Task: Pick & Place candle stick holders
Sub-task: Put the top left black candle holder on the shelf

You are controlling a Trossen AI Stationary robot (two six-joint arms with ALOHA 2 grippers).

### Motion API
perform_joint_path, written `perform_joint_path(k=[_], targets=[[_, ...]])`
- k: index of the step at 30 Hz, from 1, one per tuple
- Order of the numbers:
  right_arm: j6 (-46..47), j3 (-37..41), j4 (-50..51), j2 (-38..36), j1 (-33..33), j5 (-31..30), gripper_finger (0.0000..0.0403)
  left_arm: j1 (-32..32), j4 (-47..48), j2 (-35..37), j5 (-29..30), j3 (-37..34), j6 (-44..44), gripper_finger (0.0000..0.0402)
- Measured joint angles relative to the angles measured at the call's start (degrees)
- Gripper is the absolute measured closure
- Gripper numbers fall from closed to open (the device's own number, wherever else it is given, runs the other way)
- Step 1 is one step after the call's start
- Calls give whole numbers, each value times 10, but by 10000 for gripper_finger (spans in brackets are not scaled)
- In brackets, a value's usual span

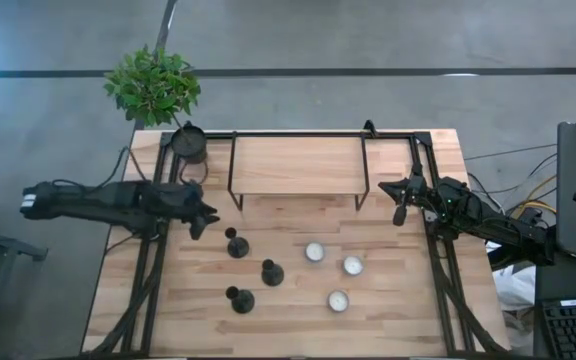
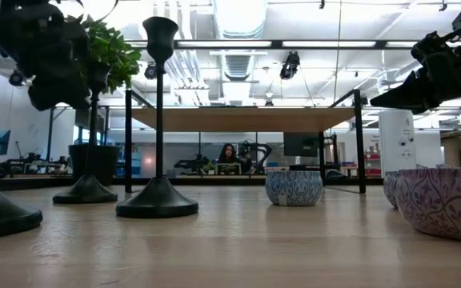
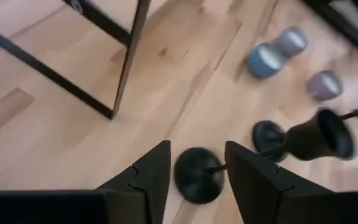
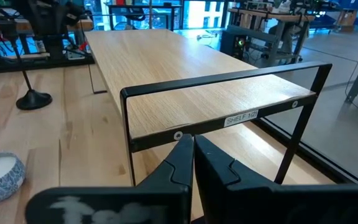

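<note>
Three black candlesticks (image 1: 236,245) (image 1: 271,272) (image 1: 240,298) stand upright on their round bases at the table's middle left. Three patterned blue and purple candle bowls with white wax inside (image 1: 314,252) (image 1: 353,265) (image 1: 338,300) sit on their flat bottoms to the right of them. My left gripper (image 1: 203,215) is open and empty, just left of and above the farthest candlestick. In the left wrist view that candlestick's base (image 3: 197,175) shows beyond the gap between the fingers (image 3: 197,149), untouched. My right gripper (image 1: 400,208) is shut and empty, in the air at the shelf's right end; it also shows in its own wrist view (image 4: 191,146).
A wooden shelf on a black metal frame (image 1: 298,165) stands at the table's far middle, its legs (image 1: 236,205) close to my left gripper. A dark plant pot (image 1: 190,143) sits at the far left corner. Bare wood (image 1: 298,335) lies along the near edge.
</note>
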State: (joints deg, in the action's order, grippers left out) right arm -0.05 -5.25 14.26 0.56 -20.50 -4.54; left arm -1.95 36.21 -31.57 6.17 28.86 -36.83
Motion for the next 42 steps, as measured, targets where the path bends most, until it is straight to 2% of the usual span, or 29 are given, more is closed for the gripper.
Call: perform_joint_path(k=[7,10,21,24,29,37,42], targets=[[0,0,0,0,0,0,394,-109,4,4,-22,0,-16,268],[0,0,0,0,0,0,394,-156,10,1,-9,0,-56,269],[0,0,0,0,0,0,394,-320,12,-46,173,-1,-152,269],[0,0,0,0,0,0,394,-329,10,-63,194,-1,-153,269],[0,0,0,0,0,0,394,-329,-9,-91,198,-18,-128,269],[0,0,0,0,0,0,394,-329,-172,-122,205,-93,-86,269],[0,0,0,0,0,0,394,-328,-188,-135,256,-116,-83,269]])
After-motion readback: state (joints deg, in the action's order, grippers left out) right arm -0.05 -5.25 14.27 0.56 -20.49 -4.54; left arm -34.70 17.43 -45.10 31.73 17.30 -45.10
